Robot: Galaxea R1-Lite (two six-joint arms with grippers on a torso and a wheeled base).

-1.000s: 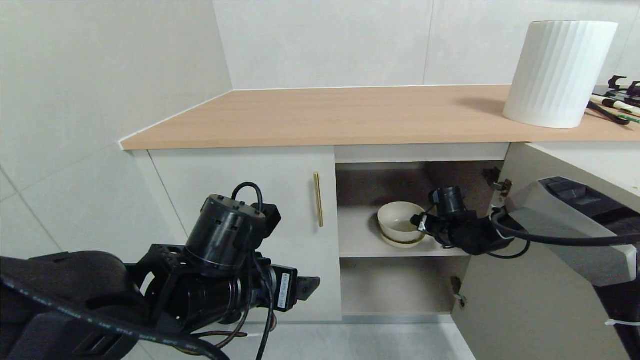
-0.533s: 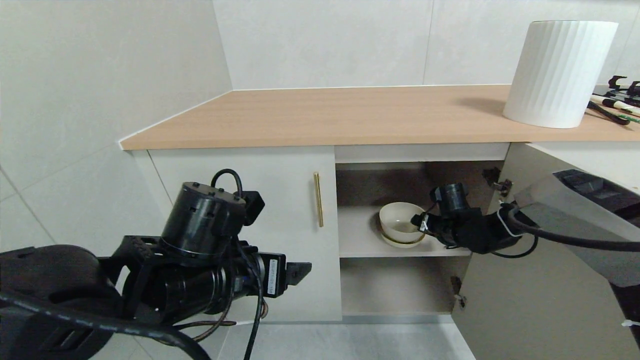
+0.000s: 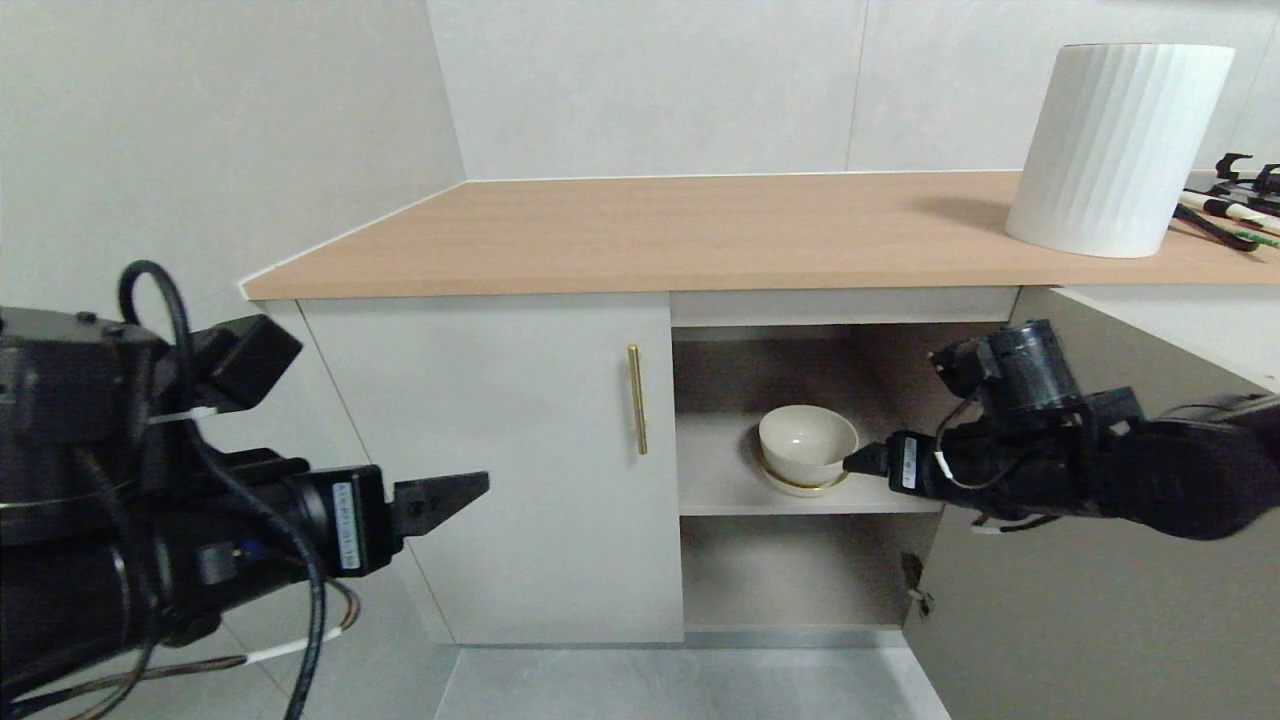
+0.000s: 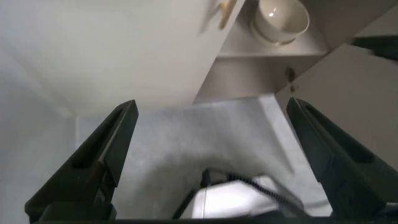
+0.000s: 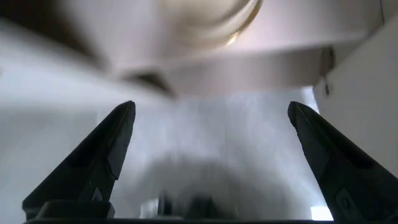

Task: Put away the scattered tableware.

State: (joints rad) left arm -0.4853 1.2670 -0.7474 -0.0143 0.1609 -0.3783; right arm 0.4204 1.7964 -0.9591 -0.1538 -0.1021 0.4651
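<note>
A white bowl [image 3: 807, 442] rests on a gold-rimmed plate [image 3: 800, 484] on the upper shelf [image 3: 715, 470] of the open cabinet. My right gripper [image 3: 862, 461] hovers just off the bowl's right side at the shelf's front, not touching it. In the right wrist view that gripper [image 5: 211, 162] is open and empty, with the blurred plate [image 5: 214, 22] beyond it. My left gripper [image 3: 440, 497] hangs low at the far left, in front of the closed door and well away from the bowl. Its own view shows it [image 4: 211, 155] open and empty, the bowl [image 4: 283, 18] far ahead.
The closed left door carries a gold handle [image 3: 634, 398]. The right door [image 3: 1050, 600] stands swung open beside my right arm. A ribbed white canister [image 3: 1118, 148] and several pens [image 3: 1230, 210] sit on the wooden counter [image 3: 650, 230]. A lower shelf [image 3: 790, 575] lies beneath.
My right gripper has pulled back to the right, out of the cabinet, leaving the bowl on the plate. The left arm has drawn back to the left and higher.
</note>
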